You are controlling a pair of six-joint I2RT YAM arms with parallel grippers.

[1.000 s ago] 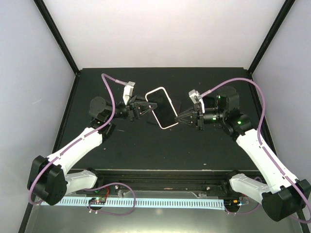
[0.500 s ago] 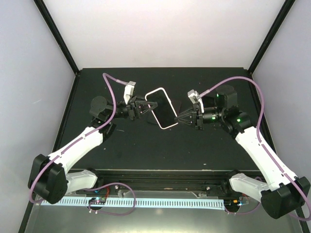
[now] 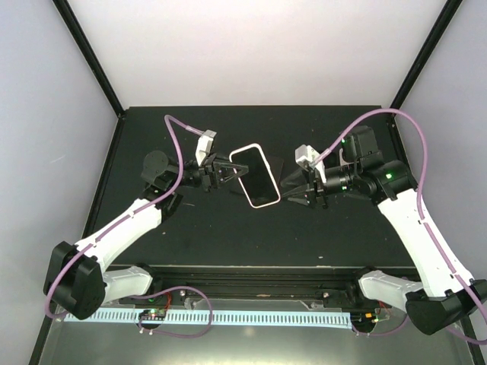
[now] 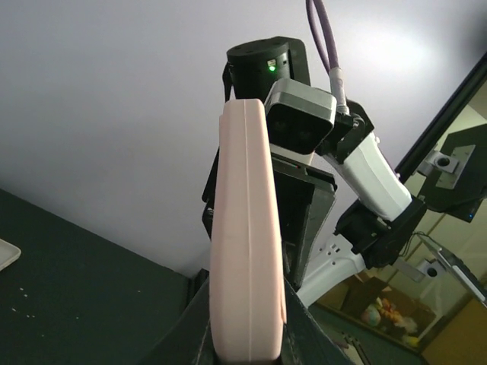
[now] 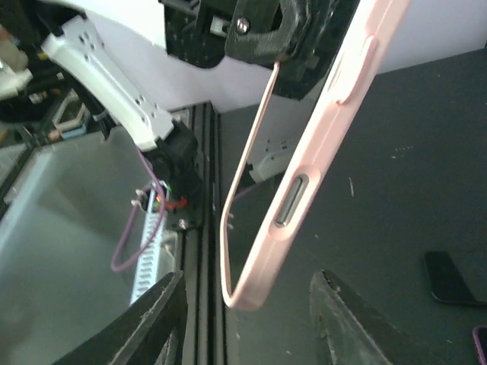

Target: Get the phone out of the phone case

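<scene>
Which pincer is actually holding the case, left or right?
The left pincer: it is shut on the edge of the pink case. The right pincer is open, fingers spread, gripping nothing.

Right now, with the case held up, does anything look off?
In the right wrist view the phone case shows a thin lip bowed off its side wall, background visible through the gap, as if peeled. The left pincer clamps the far end; right pincer open.

Left wrist: glare is blooming above-right of the phone case.
Top view: bright, even light is washing the back wall beyond the case.
Right wrist: fingers below the case are blurring.
</scene>
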